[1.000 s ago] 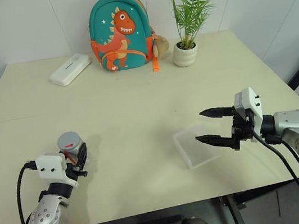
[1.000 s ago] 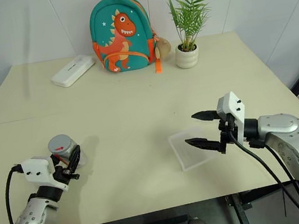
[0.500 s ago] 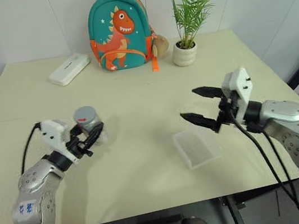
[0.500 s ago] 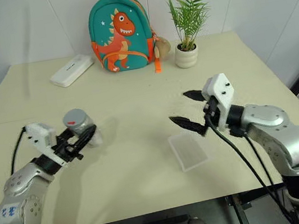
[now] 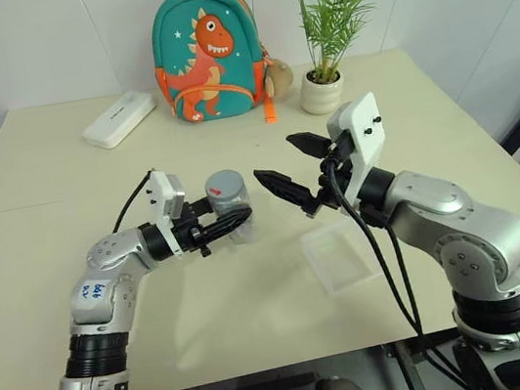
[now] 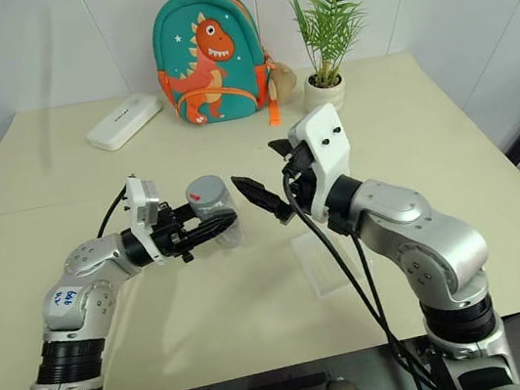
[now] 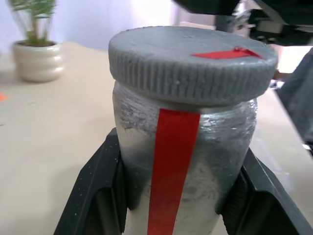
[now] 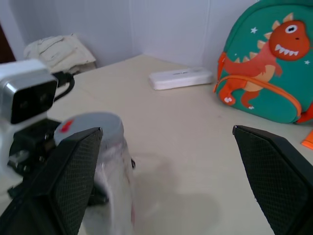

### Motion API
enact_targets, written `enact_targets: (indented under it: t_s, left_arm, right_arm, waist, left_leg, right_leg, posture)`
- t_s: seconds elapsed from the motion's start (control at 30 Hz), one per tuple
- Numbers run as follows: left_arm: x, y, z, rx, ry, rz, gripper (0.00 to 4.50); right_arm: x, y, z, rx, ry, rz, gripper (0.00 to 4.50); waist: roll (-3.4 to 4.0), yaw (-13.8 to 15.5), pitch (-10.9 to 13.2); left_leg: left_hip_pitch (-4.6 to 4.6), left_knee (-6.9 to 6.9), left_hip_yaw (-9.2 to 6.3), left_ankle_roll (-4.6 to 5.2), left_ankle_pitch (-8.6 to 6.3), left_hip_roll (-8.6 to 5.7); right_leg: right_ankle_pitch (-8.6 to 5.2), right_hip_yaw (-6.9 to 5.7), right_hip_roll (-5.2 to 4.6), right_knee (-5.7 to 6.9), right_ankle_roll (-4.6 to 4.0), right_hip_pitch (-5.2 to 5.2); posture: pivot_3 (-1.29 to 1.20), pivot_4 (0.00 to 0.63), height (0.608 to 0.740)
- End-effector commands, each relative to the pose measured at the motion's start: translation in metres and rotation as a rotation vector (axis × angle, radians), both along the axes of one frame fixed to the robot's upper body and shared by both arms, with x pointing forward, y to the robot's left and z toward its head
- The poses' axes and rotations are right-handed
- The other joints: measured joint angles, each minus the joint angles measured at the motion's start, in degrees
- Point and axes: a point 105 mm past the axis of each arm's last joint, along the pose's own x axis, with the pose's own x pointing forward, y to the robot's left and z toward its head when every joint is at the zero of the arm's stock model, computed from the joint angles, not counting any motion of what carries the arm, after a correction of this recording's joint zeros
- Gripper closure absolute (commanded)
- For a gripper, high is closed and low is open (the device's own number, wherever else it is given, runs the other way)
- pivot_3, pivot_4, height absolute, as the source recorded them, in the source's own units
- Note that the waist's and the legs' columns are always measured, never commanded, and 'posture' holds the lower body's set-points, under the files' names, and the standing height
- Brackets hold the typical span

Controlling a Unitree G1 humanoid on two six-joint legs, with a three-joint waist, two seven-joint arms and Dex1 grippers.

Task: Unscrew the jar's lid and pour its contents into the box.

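My left gripper (image 5: 231,222) is shut on the jar (image 5: 230,208), a small silvery jar with a red strip, and holds it upright above the middle of the table. Its grey lid (image 5: 224,182) with a red mark is on. In the left wrist view both black fingers (image 7: 98,191) press the jar (image 7: 186,161) below the lid (image 7: 190,58). My right gripper (image 5: 277,158) is open, just right of the lid and apart from it. The clear box (image 5: 343,253) lies on the table under my right forearm.
A teal dinosaur backpack (image 5: 208,55), a white rectangular case (image 5: 119,119) and a potted plant (image 5: 322,93) stand along the far side of the table (image 5: 64,206). Black cables hang from both wrists.
My left arm has carried the jar up and to the right, towards the middle of the table. My right gripper has moved up and left, off the box and close to the jar, still open.
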Motion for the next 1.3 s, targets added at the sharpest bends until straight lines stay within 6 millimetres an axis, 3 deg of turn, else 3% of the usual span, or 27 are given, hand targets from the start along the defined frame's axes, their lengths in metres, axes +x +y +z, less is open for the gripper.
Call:
enact_targets:
  t_s: [0.03,0.43,1.07,1.17,1.3]
  left_arm:
    - [-0.003,-0.005,0.013,-0.007,-0.075,-0.049,2.57]
    - [-0.003,-0.023,0.011,0.025,-0.07,-0.15,2.57]
    - [-0.005,-0.024,0.015,0.042,-0.084,-0.184,2.57]
    - [-0.005,-0.024,0.015,0.046,-0.081,-0.185,2.57]
    - [-0.006,-0.023,0.015,0.049,-0.081,-0.185,2.57]
  right_arm:
    - [-0.007,0.008,0.012,0.02,-0.053,-0.012,0.0]
    - [-0.01,0.031,0.003,-0.008,-0.028,0.034,0.0]
    - [-0.014,0.035,-0.011,-0.05,0.016,0.063,0.0]
    - [-0.014,0.035,-0.009,-0.042,0.006,0.061,0.64]
    - [-0.018,0.036,-0.009,-0.042,0.001,0.083,1.87]
  waist:
    - [0.0,0.0,0.0]
    - [0.0,0.1,0.0]
    - [0.0,0.1,0.0]
    - [0.0,0.1,0.0]
    - [0.0,0.1,0.0]
  left_leg:
    - [-0.01,0.0,0.0,0.0,0.0,0.01]
    - [-0.08,0.05,0.0,0.03,0.02,0.01]
    - [-0.22,0.05,0.0,0.03,0.03,0.01]
    - [-0.22,0.05,0.01,0.03,0.03,0.01]
    - [-0.22,0.04,0.01,0.03,0.03,0.01]
  right_leg:
    - [0.0,0.0,0.01,0.03,0.01,-0.03]
    - [-0.01,0.01,0.02,0.06,0.01,-0.1]
    - [0.03,0.05,0.05,0.33,0.23,-0.43]
    - [0.03,0.06,0.05,0.33,0.23,-0.43]
    - [0.02,0.06,0.06,0.33,0.23,-0.44]
  posture:
    - [0.0,0.15,0.74]
    - [0.0,0.15,0.74]
    - [0.0,0.15,0.74]
    - [0.0,0.15,0.74]
    - [0.0,0.15,0.74]
